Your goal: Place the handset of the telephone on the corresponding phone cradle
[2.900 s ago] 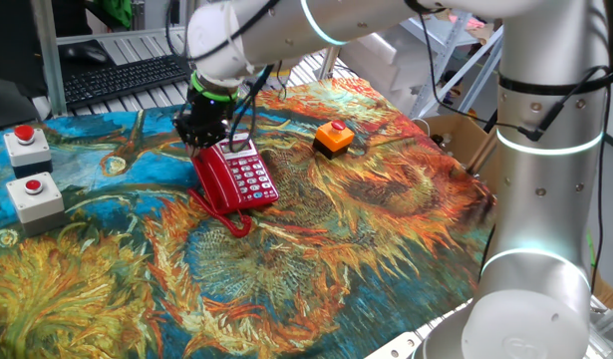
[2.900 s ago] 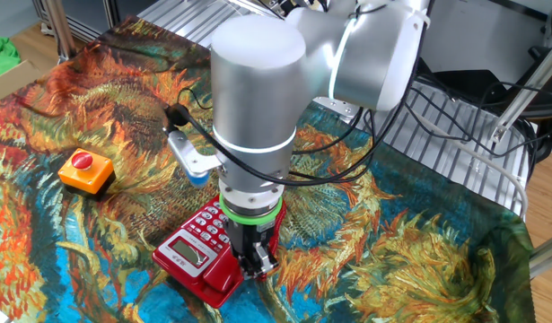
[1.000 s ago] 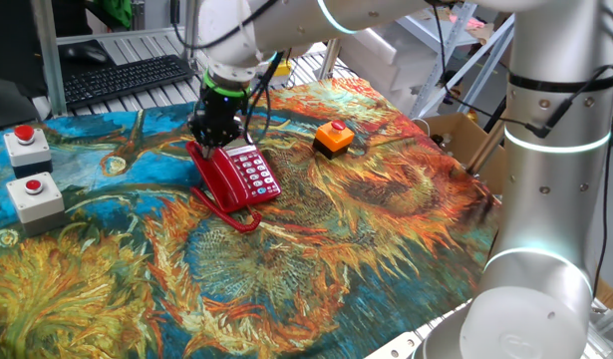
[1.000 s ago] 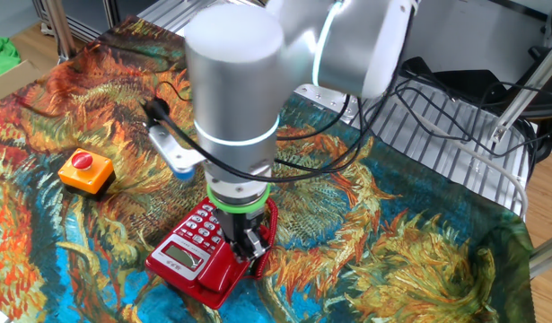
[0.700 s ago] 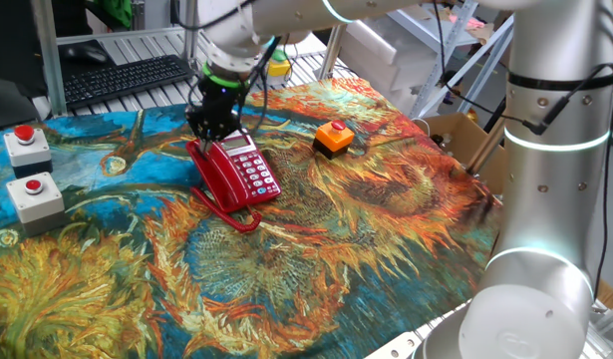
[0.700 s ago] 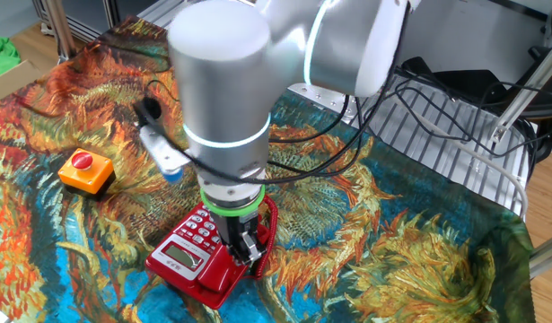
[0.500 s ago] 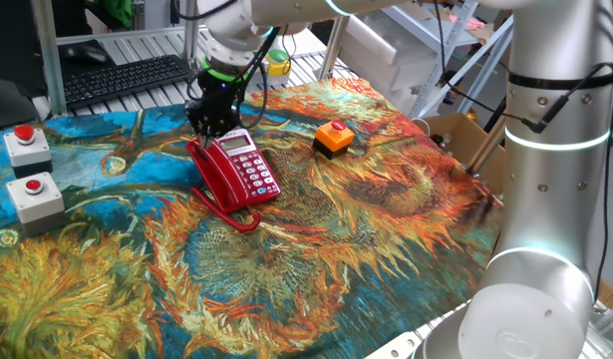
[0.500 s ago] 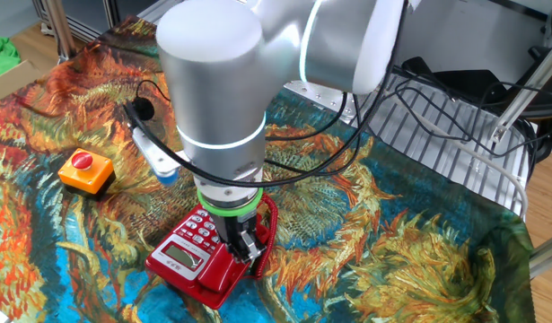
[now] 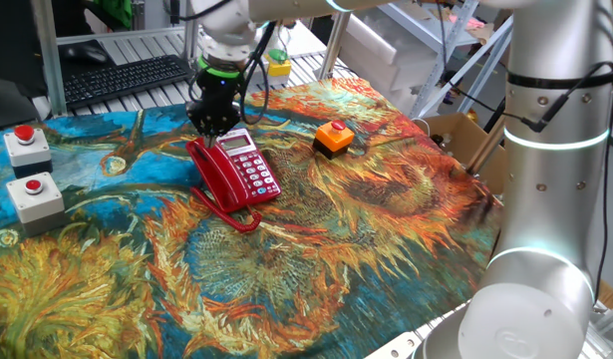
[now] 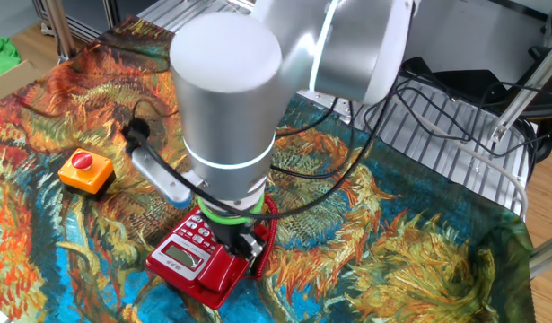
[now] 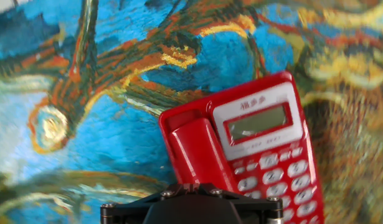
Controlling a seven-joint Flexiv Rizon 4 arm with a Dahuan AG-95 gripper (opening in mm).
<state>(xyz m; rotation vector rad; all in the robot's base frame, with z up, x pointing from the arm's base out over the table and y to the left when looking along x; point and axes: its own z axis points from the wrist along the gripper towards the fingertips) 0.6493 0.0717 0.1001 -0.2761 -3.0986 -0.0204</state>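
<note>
The red telephone (image 9: 242, 170) lies on the patterned cloth, keypad up, and is also seen from the other side (image 10: 188, 259). The handset (image 9: 212, 178) lies along the phone cradle on the keypad-free side; in the hand view the handset (image 11: 198, 153) fills that channel beside the display. Its red cord (image 9: 233, 216) curls off the near end. My gripper (image 9: 212, 127) hangs just above the telephone's display end, shut, with nothing between the fingers. In the hand view the gripper (image 11: 190, 186) sits over the handset.
An orange button box (image 9: 333, 137) stands right of the phone. Two grey boxes with red buttons (image 9: 27, 143) (image 9: 33, 192) sit at the cloth's left edge. A keyboard (image 9: 127, 78) lies behind. The arm's large body (image 10: 231, 108) hides part of the phone.
The gripper has lifted slightly off the telephone and drifted toward its display end, and the wrist has turned. The handset and phone have shifted and turned slightly.
</note>
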